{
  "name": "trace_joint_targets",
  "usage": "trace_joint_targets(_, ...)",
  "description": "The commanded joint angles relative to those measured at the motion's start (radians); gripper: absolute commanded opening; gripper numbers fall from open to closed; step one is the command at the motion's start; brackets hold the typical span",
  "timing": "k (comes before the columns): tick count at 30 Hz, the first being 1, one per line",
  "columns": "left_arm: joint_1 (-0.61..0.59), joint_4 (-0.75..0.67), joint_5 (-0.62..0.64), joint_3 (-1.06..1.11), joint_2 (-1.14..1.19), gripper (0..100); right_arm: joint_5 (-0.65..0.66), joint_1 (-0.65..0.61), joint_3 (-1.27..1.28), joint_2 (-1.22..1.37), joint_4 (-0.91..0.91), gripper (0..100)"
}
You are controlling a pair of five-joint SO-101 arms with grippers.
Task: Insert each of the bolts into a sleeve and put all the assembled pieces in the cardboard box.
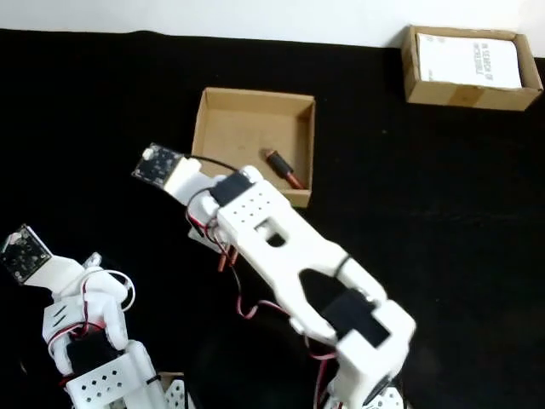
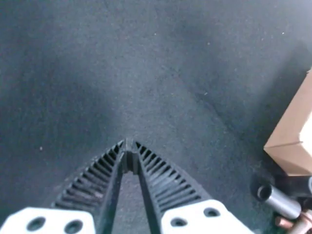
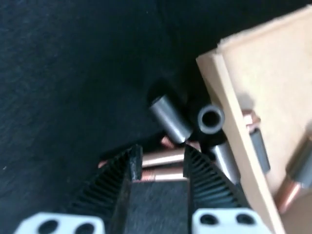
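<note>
My right gripper (image 3: pixel 161 157) hangs open just outside the cardboard box (image 1: pixel 213 136), its fingers straddling two copper bolts (image 3: pixel 163 158) lying on the black mat. Three grey sleeves (image 3: pixel 168 118) lie loose just beyond the fingertips, one of them end-on beside the box wall (image 3: pixel 229 97). Inside the box lie assembled pieces, grey sleeves with copper tips (image 3: pixel 257 146); one assembled piece (image 1: pixel 283 169) shows by the box's right wall. My left gripper (image 2: pixel 127 146) is shut and empty over bare mat at the near left. A sleeve (image 2: pixel 277 199) and a bolt tip (image 2: pixel 292 224) show off to its side.
A second cardboard box (image 1: pixel 417 81) holding a white booklet (image 1: pixel 468 60) stands at the far right. Red wires (image 1: pixel 247 302) hang beneath the right arm. A box corner (image 2: pixel 291 141) shows in the left wrist view. Black mat stretches to the right.
</note>
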Motion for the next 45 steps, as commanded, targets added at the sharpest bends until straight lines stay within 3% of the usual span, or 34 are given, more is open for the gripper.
trace_joint_targets(1,-0.016,-0.032,0.005,0.018,-0.005,1,0.023,-0.001,-0.122,0.076,-0.012,12.3)
trace_joint_targets(20,-0.013,-0.034,0.005,0.018,-0.005,1,0.025,0.111,-0.309,0.418,-0.005,12.1)
trace_joint_targets(28,-0.012,-0.035,0.005,0.018,-0.005,1,0.023,0.12,-0.308,0.435,0.134,11.7)
trace_joint_targets(32,-0.012,-0.035,0.005,0.018,-0.005,1,0.018,0.122,-0.314,0.429,0.15,0.1)
trace_joint_targets(34,-0.012,-0.035,0.005,0.018,-0.005,1,0.018,0.127,-0.321,0.424,0.157,0.7)
trace_joint_targets(45,-0.01,-0.035,0.005,0.018,-0.005,1,-0.068,0.131,-0.903,0.426,0.556,0.6)
